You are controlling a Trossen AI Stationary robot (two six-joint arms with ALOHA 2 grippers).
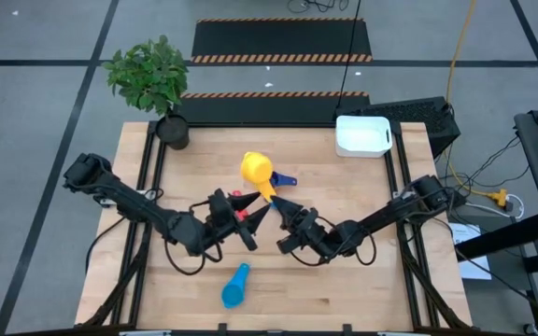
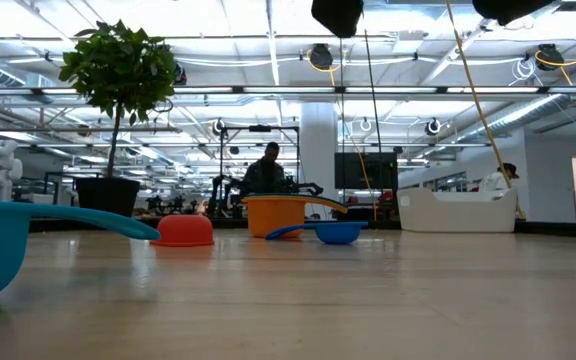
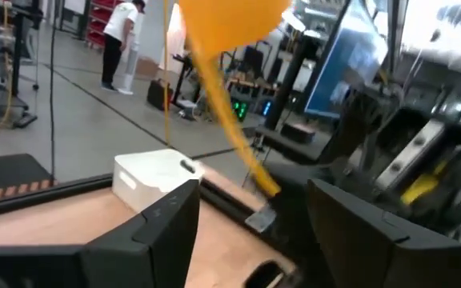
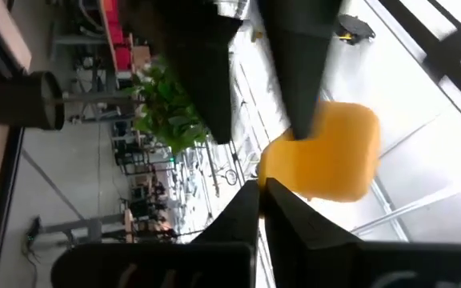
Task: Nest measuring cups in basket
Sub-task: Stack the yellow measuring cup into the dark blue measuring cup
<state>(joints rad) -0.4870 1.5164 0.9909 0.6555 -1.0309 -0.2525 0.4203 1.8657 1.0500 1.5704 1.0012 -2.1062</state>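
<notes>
At upper right of the high view, white rectangular plastic basket point(image 1: 362, 136) holds no cups; yellow plastic measuring cup point(image 1: 256, 169) mid-frame, handle pinched by closed right gripper point(image 1: 276, 200); left gripper point(image 1: 261, 211) parted, empty; light blue scoop-like measuring cup point(image 1: 235, 286) loose at lower centre.

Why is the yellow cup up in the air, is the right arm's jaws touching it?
Touching. In the right wrist view, the right gripper has its jaws shut on the yellow cup, pinching its handle; the high view shows the handle reaching that gripper.

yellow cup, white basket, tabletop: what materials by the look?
Yellow cup: likely plastic, smooth, uniform colour, slightly glossy. White basket: likely moulded plastic, rounded corners, even matte-to-satin white. Tabletop: looks like wood, visible plank seams and grain, light sheen in the low view.
</notes>
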